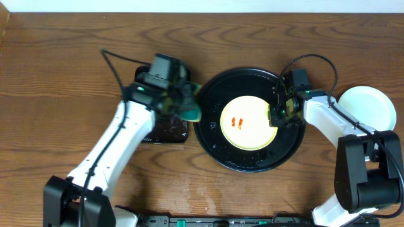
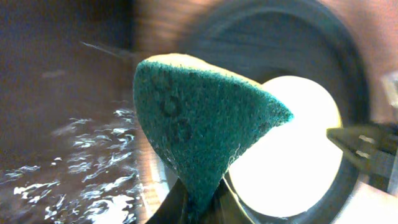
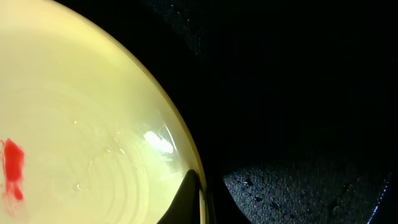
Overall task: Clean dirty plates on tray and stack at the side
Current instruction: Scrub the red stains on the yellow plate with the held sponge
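Note:
A pale yellow plate (image 1: 247, 122) with two small red smears lies in the round black tray (image 1: 218, 148). My right gripper (image 1: 278, 115) is shut on the plate's right rim; the right wrist view shows one finger inside the rim (image 3: 200, 200) and a red smear at the left. My left gripper (image 1: 183, 101) is shut on a green and yellow sponge (image 1: 191, 112) above the tray's left rim. The sponge (image 2: 199, 118) fills the left wrist view, with the plate (image 2: 292, 149) behind it. A white plate (image 1: 367, 108) sits on the table at the right.
A smaller rectangular black tray (image 1: 165, 129), wet and glossy, lies under my left arm, left of the round tray. The wooden table (image 1: 63, 82) extends around both trays. The arm bases stand at the front edge.

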`<state>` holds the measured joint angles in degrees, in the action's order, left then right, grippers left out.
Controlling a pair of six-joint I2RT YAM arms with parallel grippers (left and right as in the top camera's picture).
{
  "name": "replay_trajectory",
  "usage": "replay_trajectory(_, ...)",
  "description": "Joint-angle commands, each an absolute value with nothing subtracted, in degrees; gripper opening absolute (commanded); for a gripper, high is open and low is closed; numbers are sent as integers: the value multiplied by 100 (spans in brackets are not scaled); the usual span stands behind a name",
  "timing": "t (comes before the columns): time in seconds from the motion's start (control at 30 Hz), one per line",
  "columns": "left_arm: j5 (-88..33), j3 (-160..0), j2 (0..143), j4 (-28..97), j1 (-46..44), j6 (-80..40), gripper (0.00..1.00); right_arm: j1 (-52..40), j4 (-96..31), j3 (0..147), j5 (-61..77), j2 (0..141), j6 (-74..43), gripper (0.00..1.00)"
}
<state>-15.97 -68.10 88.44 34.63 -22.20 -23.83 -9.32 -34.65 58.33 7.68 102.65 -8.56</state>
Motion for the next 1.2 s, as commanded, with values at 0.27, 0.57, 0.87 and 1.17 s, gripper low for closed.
replay_trajectory(0.27,-1734,-6925,10171,2117,-3841,-2814,8,-1151,-3551,5721,819,10353,-913,1)
replay_trajectory(0.57,-2112,-6925,11161,1415,-4150,-3358,7,-1173,-3559,5721,819,10353,-915,1)
replay_trajectory(0.87,-851,-6925,11861,1752,-3918,-3306,8,-1173,-3583,5721,819,10353,-913,1)
replay_trajectory(1.17,1883,-7557,11850,3437,-3741,-3048,8,-1173,-3627,5721,779,10353,-913,1)
